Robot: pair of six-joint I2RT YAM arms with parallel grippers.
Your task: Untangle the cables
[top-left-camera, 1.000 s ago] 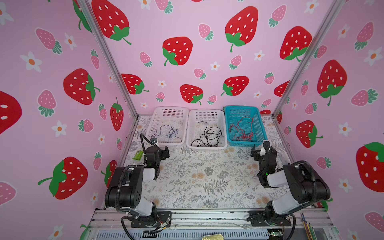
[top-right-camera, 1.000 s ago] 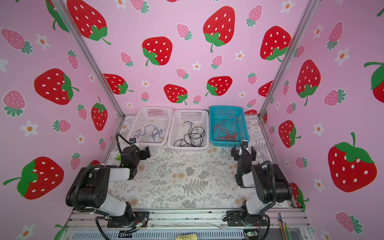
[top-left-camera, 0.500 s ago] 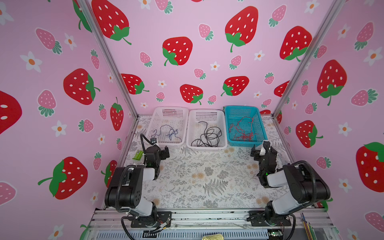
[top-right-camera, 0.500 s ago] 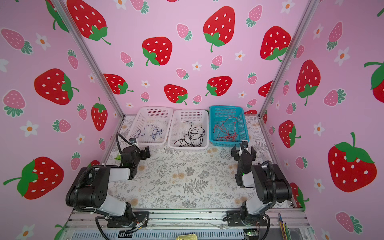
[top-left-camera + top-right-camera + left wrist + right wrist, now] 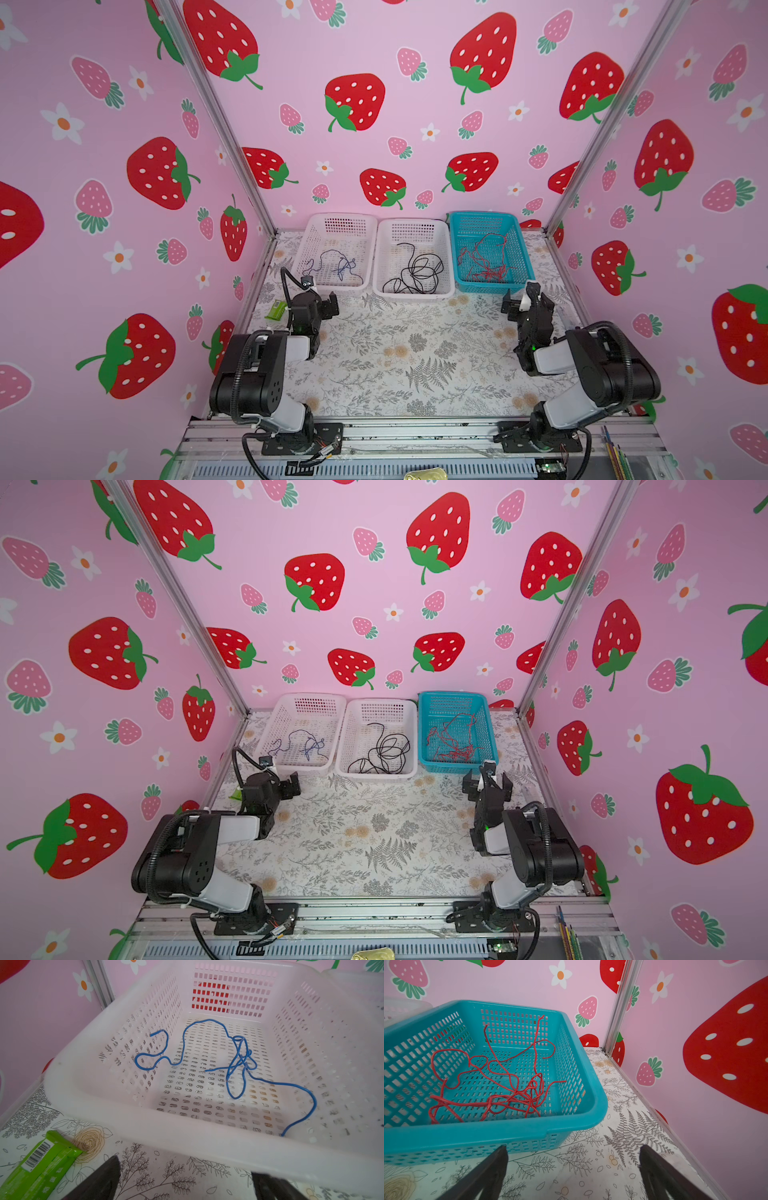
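Note:
The cables lie apart in three baskets along the back wall. A blue cable (image 5: 344, 264) (image 5: 241, 1057), knotted at its middle, rests in the left white basket (image 5: 328, 289). A black cable (image 5: 417, 274) is coiled in the middle white basket (image 5: 411, 296). A red cable (image 5: 484, 257) (image 5: 517, 1097) is heaped in loops in the teal basket (image 5: 490, 287) (image 5: 488, 1132). My left gripper (image 5: 322, 297) (image 5: 184, 1165) stands open just in front of the left basket. In front of the teal basket's right corner my right gripper (image 5: 521, 295) (image 5: 572, 1148) is open. Neither holds anything.
A green wrapped packet (image 5: 276, 310) (image 5: 39, 1167) lies on the floral table cover beside the left wall, left of my left gripper. Pink strawberry walls close the cell on three sides. Both arm bases sit on the metal rail (image 5: 415, 436) at the front.

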